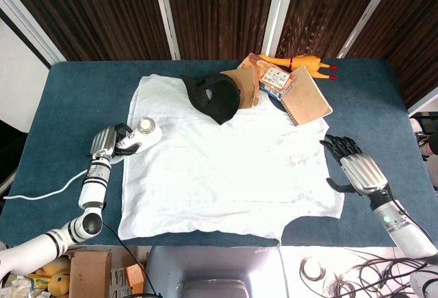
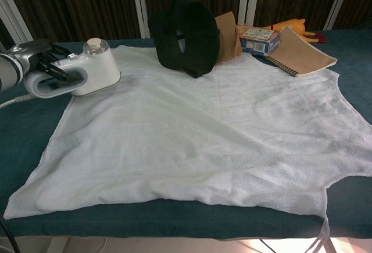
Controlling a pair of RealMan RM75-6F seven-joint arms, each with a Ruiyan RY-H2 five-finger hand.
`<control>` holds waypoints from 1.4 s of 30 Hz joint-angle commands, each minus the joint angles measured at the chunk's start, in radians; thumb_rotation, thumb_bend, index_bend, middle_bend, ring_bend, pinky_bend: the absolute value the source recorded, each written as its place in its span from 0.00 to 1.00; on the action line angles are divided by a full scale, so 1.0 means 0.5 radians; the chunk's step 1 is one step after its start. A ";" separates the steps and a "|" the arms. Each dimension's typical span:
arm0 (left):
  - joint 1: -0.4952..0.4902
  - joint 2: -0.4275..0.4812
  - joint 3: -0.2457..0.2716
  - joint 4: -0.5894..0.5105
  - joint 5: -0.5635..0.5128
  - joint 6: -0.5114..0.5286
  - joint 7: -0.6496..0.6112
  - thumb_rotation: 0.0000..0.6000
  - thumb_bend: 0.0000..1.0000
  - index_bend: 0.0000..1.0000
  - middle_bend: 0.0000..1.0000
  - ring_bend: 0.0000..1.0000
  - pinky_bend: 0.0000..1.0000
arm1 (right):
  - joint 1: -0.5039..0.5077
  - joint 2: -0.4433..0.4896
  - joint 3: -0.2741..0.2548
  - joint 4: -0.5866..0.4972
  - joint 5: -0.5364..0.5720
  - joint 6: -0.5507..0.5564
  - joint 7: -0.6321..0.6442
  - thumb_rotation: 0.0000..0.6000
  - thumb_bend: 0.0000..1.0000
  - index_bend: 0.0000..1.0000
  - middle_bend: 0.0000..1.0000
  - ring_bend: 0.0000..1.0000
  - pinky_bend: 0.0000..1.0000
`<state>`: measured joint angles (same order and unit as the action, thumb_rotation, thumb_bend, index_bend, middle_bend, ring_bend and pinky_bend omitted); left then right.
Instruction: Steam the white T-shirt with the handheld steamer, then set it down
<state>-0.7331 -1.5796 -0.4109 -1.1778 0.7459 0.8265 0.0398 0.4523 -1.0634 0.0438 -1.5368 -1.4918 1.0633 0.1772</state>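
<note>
Gripping the handle of the white plastic handheld steamer (image 2: 81, 71), left hand (image 2: 36, 60) with fingers threaded through the handle loop. Steamer resting at the shirt's left edge, near the left sleeve, long axis running across from the hand toward the cloth. White cotton T-shirt (image 1: 226, 168) spread flat on the blue-covered table (image 1: 68, 106), lying mostly to the right of the steamer. Nearer arm by far: the left. Right hand (image 1: 354, 164) empty, fingers apart, hovering just beside the shirt's right edge. Black moulded cap (image 2: 185, 35) sitting on the collar end, with a tan spiral notebook (image 1: 308, 96) overlapping the right shoulder area. Shown by both views: fingers inside the handle. Shown by head view only: right hand.
</note>
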 commanded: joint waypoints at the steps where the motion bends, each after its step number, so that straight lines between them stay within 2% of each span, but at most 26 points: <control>1: 0.038 0.059 0.013 -0.037 -0.007 -0.041 -0.036 1.00 0.62 1.00 1.00 1.00 1.00 | 0.001 -0.006 0.000 -0.012 0.003 0.000 -0.016 1.00 0.27 0.00 0.00 0.00 0.00; 5: 0.066 -0.002 0.100 0.131 -0.024 -0.078 -0.030 1.00 0.62 1.00 1.00 1.00 1.00 | -0.002 -0.002 -0.002 -0.035 0.008 -0.001 -0.039 1.00 0.27 0.00 0.00 0.00 0.00; 10: 0.107 -0.077 0.098 0.279 0.087 -0.092 -0.228 1.00 0.58 1.00 1.00 1.00 1.00 | -0.007 0.014 0.002 -0.068 0.035 -0.004 -0.089 1.00 0.27 0.00 0.00 0.00 0.00; 13: 0.130 -0.083 0.108 0.306 0.212 -0.098 -0.361 1.00 0.49 0.98 0.97 1.00 1.00 | -0.010 0.016 0.009 -0.084 0.048 0.003 -0.107 1.00 0.27 0.00 0.00 0.00 0.00; 16: 0.143 -0.089 0.132 0.332 0.322 -0.089 -0.436 1.00 0.33 0.83 0.89 0.97 1.00 | -0.006 0.012 0.008 -0.092 0.055 -0.013 -0.114 1.00 0.27 0.00 0.00 0.00 0.00; 17: 0.145 -0.091 0.137 0.338 0.338 -0.088 -0.444 1.00 0.29 0.73 0.84 0.91 1.00 | -0.005 0.011 0.007 -0.093 0.056 -0.017 -0.116 1.00 0.27 0.00 0.00 0.00 0.00; 20: 0.146 -0.093 0.150 0.349 0.361 -0.095 -0.450 1.00 0.22 0.56 0.73 0.78 0.98 | -0.003 0.009 0.007 -0.093 0.057 -0.022 -0.121 1.00 0.27 0.00 0.00 0.00 0.00; 21: 0.145 -0.094 0.160 0.357 0.373 -0.102 -0.447 1.00 0.17 0.44 0.65 0.68 0.94 | -0.002 0.006 0.006 -0.093 0.057 -0.025 -0.126 1.00 0.27 0.00 0.00 0.00 0.00; 24: 0.145 -0.102 0.200 0.390 0.443 -0.081 -0.421 1.00 0.09 0.24 0.47 0.48 0.82 | -0.001 0.003 0.008 -0.100 0.056 -0.023 -0.130 1.00 0.27 0.00 0.00 0.00 0.00; 27: 0.152 -0.114 0.216 0.403 0.508 -0.024 -0.422 1.00 0.03 0.19 0.39 0.40 0.74 | -0.007 0.013 0.007 -0.105 0.054 -0.014 -0.125 1.00 0.27 0.00 0.00 0.00 0.00; 30: 0.149 -0.079 0.254 0.372 0.561 -0.068 -0.420 0.99 0.00 0.12 0.28 0.28 0.56 | -0.011 0.022 0.006 -0.108 0.055 -0.013 -0.115 1.00 0.27 0.00 0.00 0.00 0.00; 33: 0.150 -0.043 0.262 0.317 0.620 -0.069 -0.463 0.89 0.00 0.05 0.15 0.12 0.34 | -0.012 0.027 0.004 -0.113 0.054 -0.017 -0.114 1.00 0.27 0.00 0.00 0.00 0.00; 35: 0.155 -0.021 0.264 0.283 0.658 -0.054 -0.497 0.81 0.00 0.03 0.10 0.06 0.27 | -0.013 0.029 0.004 -0.117 0.053 -0.016 -0.116 1.00 0.27 0.00 0.00 0.00 0.00; 38: 0.171 0.031 0.264 0.202 0.742 0.010 -0.554 0.65 0.00 0.01 0.06 0.02 0.22 | -0.016 0.038 0.003 -0.130 0.047 -0.008 -0.123 1.00 0.27 0.00 0.00 0.00 0.00; 42: 0.221 0.174 0.271 -0.015 0.865 0.113 -0.647 0.60 0.00 0.01 0.05 0.01 0.21 | -0.026 0.060 0.003 -0.161 0.033 0.018 -0.137 1.00 0.27 0.00 0.00 0.00 0.00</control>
<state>-0.6395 -1.5353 -0.2784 -1.1277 1.1424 0.8493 -0.2544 0.4404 -1.0353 0.0452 -1.6154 -1.4740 1.0705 0.1101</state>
